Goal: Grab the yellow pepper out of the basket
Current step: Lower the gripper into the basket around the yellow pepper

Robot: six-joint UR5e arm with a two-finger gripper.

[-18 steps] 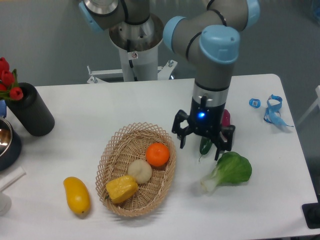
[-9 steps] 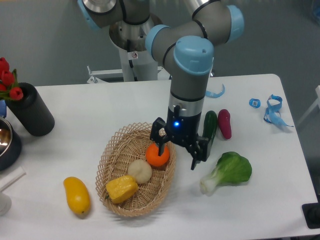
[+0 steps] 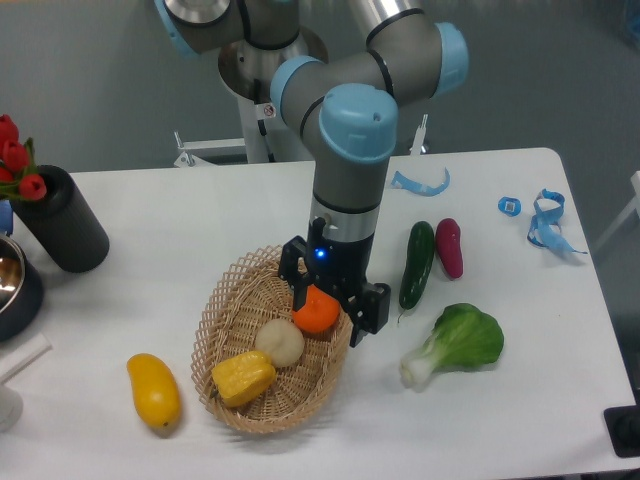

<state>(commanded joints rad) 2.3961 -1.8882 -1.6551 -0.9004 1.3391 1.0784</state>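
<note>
Approach step, nothing grasped yet. Gripper point(image 3: 330, 302) spread wide, empty, hanging at centre frame over the upper right part of the basket point(image 3: 232, 290), straddling the orange fruit point(image 3: 317, 311) rather than the target. Yellow pepper point(image 3: 243, 377) lying at the lower left of the basket, lower centre-left of frame, touching or just beside the pale cream ball point(image 3: 280, 342). To do well: shift down and left in the frame until centred over the pepper, keep fingers wide, turn the wrist so the fingers close across the pepper's short side, drop one finger on the rim side and one in the gap by the ball, avoid snagging the weave or pushing the ball. Ridged blocky body probably grips fine; risk of rolling if pinched off-centre. Count: one basket, one yellow pepper, one orange fruit, one cream ball, one yellow mango-like fruit point(image 3: 153, 389) outside at lower left, one cucumber point(image 3: 416, 263), one magenta vegetable point(image 3: 449, 246), one leafy green point(image 3: 460, 341), one black vase point(image 3: 60, 220) with red tulips point(image 3: 14, 160) at far left.
</note>
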